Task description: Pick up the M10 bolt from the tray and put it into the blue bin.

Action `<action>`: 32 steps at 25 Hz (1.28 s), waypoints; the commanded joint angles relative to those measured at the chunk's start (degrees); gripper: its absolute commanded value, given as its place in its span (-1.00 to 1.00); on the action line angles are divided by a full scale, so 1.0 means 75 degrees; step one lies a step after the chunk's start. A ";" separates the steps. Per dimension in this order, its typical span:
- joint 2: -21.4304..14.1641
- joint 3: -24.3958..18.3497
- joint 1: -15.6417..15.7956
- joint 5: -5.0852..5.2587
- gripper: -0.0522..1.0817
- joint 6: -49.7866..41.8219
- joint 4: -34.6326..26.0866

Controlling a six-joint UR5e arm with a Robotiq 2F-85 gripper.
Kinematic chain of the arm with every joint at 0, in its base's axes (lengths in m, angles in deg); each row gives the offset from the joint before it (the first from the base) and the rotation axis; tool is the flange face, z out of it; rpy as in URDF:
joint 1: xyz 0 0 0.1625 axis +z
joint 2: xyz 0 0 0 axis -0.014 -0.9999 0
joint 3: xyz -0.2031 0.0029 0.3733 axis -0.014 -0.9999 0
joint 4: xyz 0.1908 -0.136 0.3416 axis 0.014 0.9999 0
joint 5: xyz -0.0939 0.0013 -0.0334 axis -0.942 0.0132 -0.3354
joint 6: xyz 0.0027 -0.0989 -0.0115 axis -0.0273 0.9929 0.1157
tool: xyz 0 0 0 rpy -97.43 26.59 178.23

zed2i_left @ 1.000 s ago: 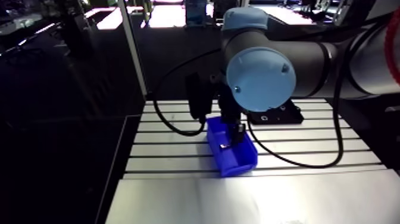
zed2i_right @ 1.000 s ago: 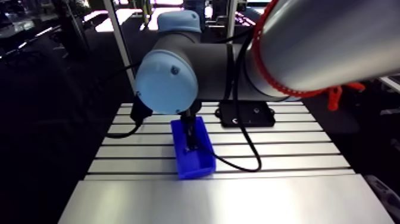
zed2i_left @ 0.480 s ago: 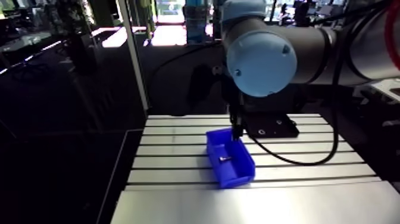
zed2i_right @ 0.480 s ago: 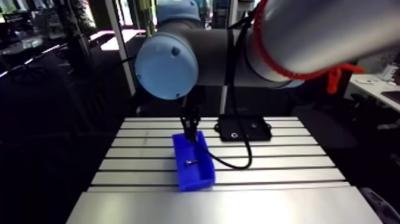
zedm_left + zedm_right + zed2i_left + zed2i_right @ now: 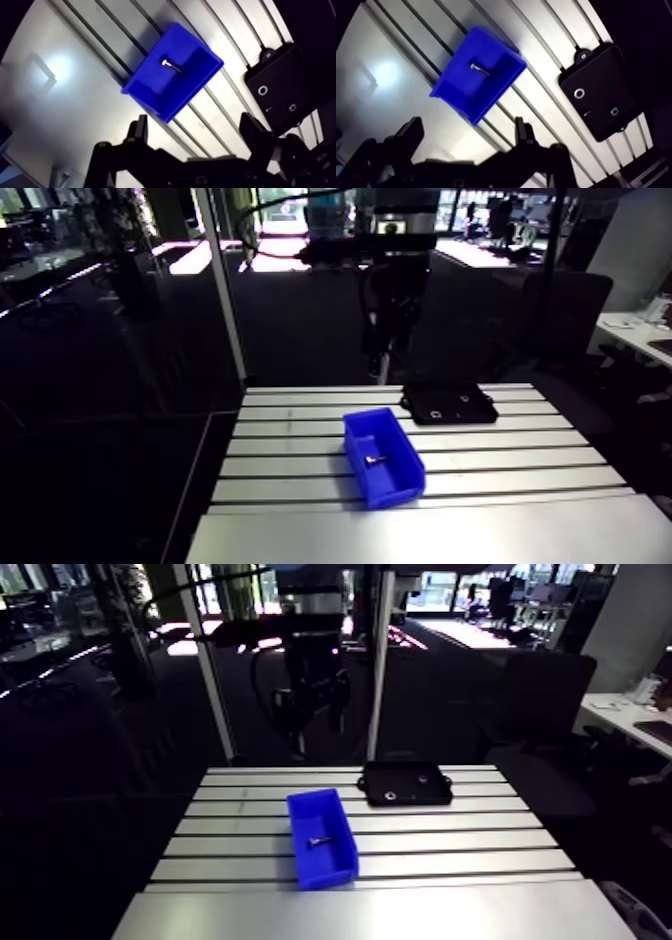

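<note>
The blue bin (image 5: 150,92) stands on the slotted table, and the small silver M10 bolt (image 5: 170,65) lies on its floor. In the arm view the bolt (image 5: 374,458) shows as a pale speck inside the bin (image 5: 395,478). My gripper (image 5: 195,127) hangs high above the table, open, with nothing between its fingers (image 5: 140,129). In the arm view the gripper (image 5: 385,363) is up behind the bin, well clear of it. The black tray (image 5: 280,82) lies beside the bin.
The tray (image 5: 470,410) sits at the back of the table (image 5: 520,463) and holds a small ring (image 5: 579,93) and another small part (image 5: 614,111). A smooth plate (image 5: 420,533) covers the table's front.
The arm has lifted up and back, taking the gripper from just over the bin to high above the table. The bolt stays in the bin. The camera has shifted with the arm.
</note>
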 commanded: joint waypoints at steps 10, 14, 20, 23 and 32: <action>-0.0006 -0.2036 -0.0547 0.0022 -0.89 -0.5232 -0.1711; -0.0018 -0.2318 -0.0746 0.0092 -0.89 -0.5630 -0.2004; -0.0006 -0.2775 -0.0699 0.0104 -0.89 -0.5912 -0.2321; -0.0006 -0.2833 -0.0664 0.0127 -0.89 -0.5912 -0.2368; -0.0111 -0.2904 -0.0664 0.0127 -0.89 -0.5912 -0.2380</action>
